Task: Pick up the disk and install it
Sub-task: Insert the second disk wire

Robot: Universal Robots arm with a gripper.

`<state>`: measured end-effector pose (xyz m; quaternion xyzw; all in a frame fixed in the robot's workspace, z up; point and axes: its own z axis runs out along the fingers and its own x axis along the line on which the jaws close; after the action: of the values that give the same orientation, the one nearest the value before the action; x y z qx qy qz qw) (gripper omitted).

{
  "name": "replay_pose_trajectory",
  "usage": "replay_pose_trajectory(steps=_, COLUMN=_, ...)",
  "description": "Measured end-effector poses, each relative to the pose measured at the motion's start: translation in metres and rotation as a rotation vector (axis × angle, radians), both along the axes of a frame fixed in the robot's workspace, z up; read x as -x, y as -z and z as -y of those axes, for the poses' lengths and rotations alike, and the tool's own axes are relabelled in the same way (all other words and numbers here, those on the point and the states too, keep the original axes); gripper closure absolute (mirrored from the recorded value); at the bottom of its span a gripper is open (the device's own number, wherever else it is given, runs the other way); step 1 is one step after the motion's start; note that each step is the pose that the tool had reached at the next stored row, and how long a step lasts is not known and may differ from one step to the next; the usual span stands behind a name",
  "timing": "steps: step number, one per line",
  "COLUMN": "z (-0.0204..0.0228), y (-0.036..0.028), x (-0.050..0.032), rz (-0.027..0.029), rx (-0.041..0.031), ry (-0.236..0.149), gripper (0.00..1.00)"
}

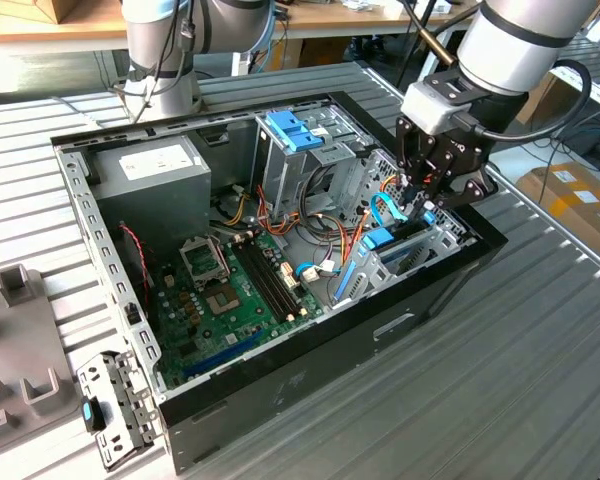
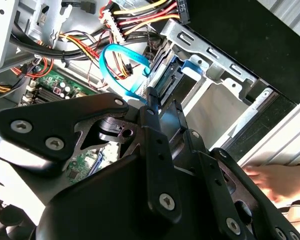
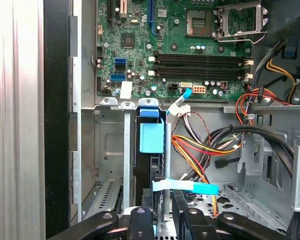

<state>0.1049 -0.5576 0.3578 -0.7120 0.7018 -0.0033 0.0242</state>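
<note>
closest to me in the exterior view, grey bracket (image 1: 120, 410) outside the case (image 1: 310, 375) corner; going right, motherboard (image 1: 230, 300), then my gripper (image 1: 420, 200) down over the drive cage (image 1: 420, 245) at the exterior view's right; disk (image 3: 151, 137) stands on edge in that cage, blue carrier up; gripper poised just above it; fingers part open; can't tell whether i have any hold.

I see disk (image 3: 151, 137) on edge in metal drive bay (image 3: 110, 150) at computer case (image 1: 310, 375) corner, light-blue carrier showing, dark body largely hidden between bay walls.
</note>
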Motion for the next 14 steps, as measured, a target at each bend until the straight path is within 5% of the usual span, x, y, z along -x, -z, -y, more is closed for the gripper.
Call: replay_pose_trajectory(steps=14, z=-0.0006, y=-0.0141, x=-0.0001, rz=0.0000, rx=0.0003, ry=0.000, gripper=0.70)
